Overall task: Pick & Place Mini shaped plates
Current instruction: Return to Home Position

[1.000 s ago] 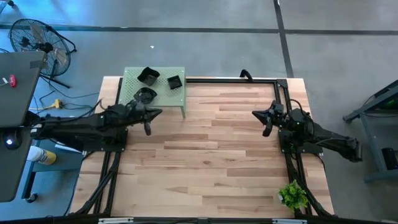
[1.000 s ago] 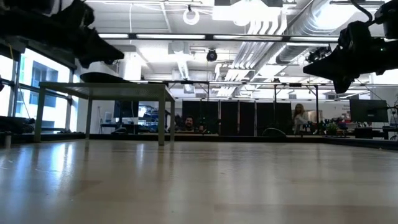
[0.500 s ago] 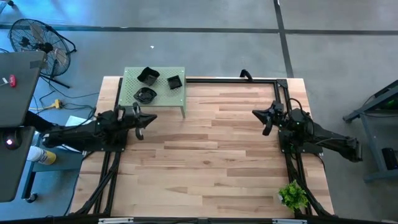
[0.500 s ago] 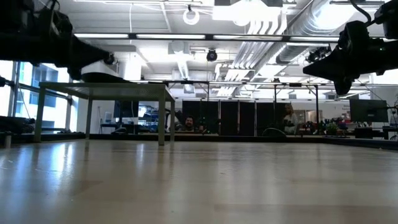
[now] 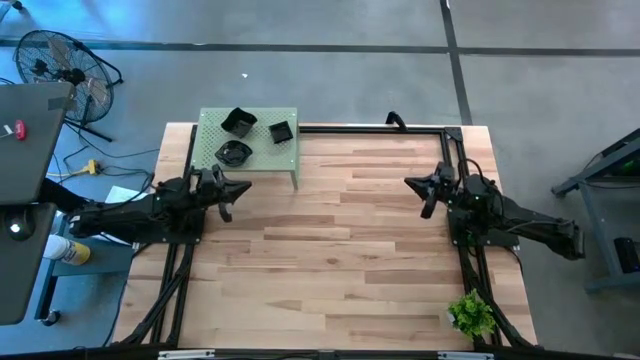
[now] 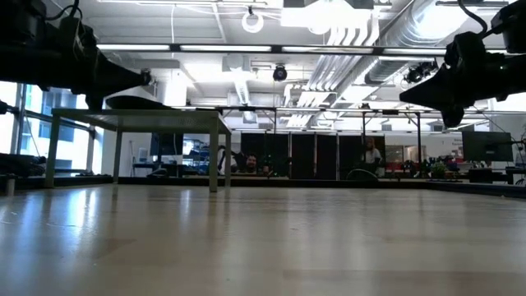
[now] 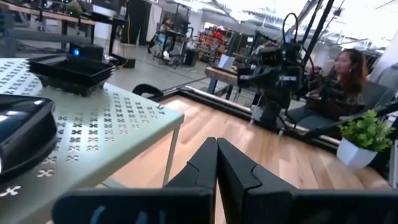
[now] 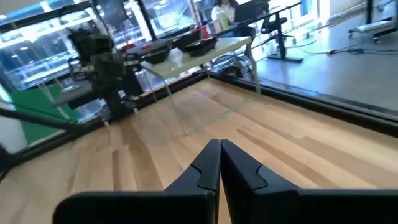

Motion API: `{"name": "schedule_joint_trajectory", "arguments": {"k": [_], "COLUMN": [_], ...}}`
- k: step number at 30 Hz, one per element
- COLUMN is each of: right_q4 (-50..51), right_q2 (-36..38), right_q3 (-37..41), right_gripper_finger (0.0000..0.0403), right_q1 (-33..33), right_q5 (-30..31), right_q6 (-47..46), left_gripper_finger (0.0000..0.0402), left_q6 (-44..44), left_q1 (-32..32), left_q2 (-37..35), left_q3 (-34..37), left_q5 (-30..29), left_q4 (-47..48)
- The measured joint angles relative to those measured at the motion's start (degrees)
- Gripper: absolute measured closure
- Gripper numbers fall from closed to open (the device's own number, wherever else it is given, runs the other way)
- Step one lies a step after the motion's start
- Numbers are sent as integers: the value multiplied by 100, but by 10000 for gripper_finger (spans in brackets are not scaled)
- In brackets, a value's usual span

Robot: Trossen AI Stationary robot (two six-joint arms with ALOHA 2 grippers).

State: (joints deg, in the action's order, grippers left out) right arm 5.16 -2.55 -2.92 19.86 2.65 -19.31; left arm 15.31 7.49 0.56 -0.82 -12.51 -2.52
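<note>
The wooden bench (image 5: pixel 340 250) carries a green perforated shelf (image 5: pixel 265 160) — black mini shaped plates (image 5: pixel 233 153) rest on it — and a small plant (image 5: pixel 471 313) well apart from the shelf.

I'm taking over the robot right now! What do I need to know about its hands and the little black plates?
Left gripper: fingers shut, holding nothing, close to the green shelf on the left side of the table.
Right gripper: fingers shut, holding nothing, over the table's right side.
Plates: in three piles on the shelf; none show on the table.
Done: the stacking looks finished.
Left: probably just parking both arms. Nothing seems left to pick up.
</note>
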Motion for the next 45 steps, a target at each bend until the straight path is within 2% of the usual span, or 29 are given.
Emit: {"name": "schedule_joint_trajectory", "arguments": {"k": [4,9,45], "right_q4": [-104,-290,-392], "right_q2": [-9,-11,-11], "right_q3": [9,23,13], "right_gripper_finger": [395,398,399], "right_q1": [-2,-1,-2], "right_q5": [612,1104,1050], "right_q6": [-97,-842,-876], "left_gripper_finger": [401,401,401], "left_q6": [0,0,0], "left_q1": [0,0,0], "left_q2": [8,8,8], "left_q3": [4,7,11], "left_q5": [6,6,4], "left_q4": [-13,-10,-10]}}
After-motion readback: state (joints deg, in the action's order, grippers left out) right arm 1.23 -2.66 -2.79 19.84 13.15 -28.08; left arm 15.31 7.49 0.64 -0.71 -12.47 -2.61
